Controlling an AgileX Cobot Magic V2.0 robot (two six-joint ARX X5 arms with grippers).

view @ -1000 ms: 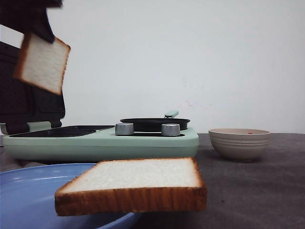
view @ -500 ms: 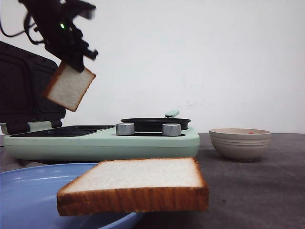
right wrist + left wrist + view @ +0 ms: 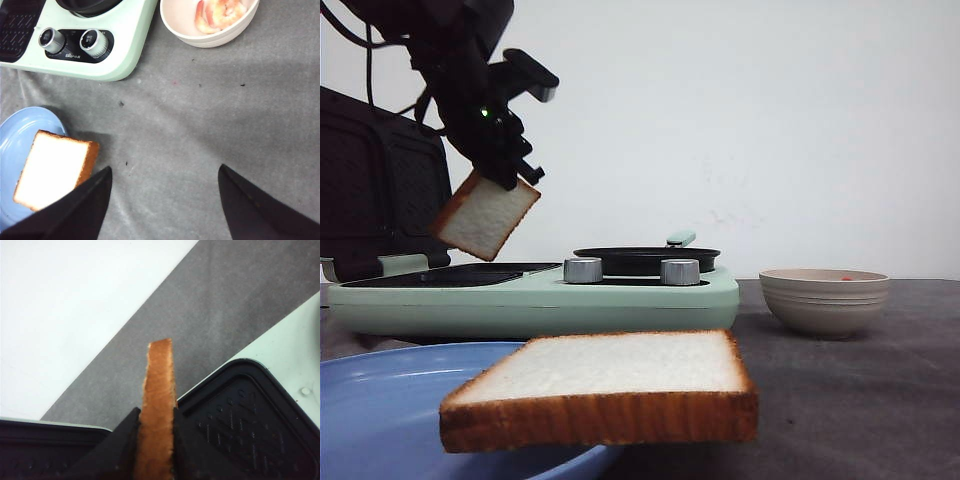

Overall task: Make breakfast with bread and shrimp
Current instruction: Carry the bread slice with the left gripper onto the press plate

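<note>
Bread, a soft square white slice (image 3: 485, 215), hangs pinched by its crust in the left fingers (image 3: 127, 437); right fingers (image 3: 95, 192) spread.

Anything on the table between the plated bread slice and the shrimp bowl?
Nothing: the right wrist view shows only bare grey table with a few specks between the plated slice and the bowl.

Green cooker (image 3: 535, 290), blue plate (image 3: 380, 410), bowl (image 3: 823, 300)

a grey table (image 3: 210, 115) carries a mint-green breakfast maker (image 3: 535, 295), a beige ribbed bowl (image 3: 823, 300) and a blue plate (image 3: 10, 145).
</note>
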